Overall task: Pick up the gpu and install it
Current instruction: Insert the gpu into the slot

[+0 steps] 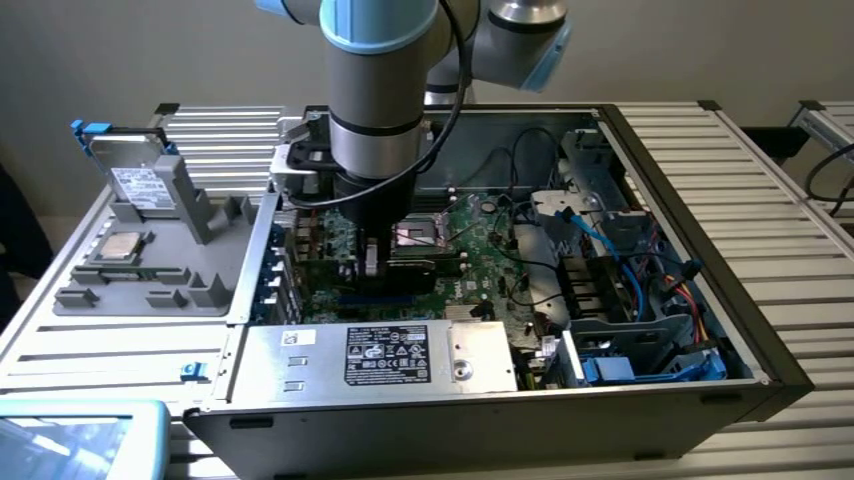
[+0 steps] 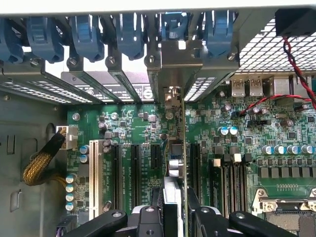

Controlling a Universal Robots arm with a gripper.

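On the slatted bench (image 1: 781, 180), inside the open computer case (image 1: 467, 435), the gripper (image 2: 174, 217) grasps the gpu (image 2: 177, 158) edge-on over the motherboard (image 2: 128, 128): mid-install, I reckon, needing square alignment with its slot.

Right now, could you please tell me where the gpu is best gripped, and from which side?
The gpu probably by its upper edge, from above, claw across its flat faces: it stands on edge over the slots, bracket at the case wall, leaving that edge free.

Gpu (image 2: 177, 163), in claw (image 2: 174, 215), upright over motherboard (image 2: 128, 126) inside case (image 1: 467, 420); tray (image 1: 147, 285) beside case, exterior view's left.
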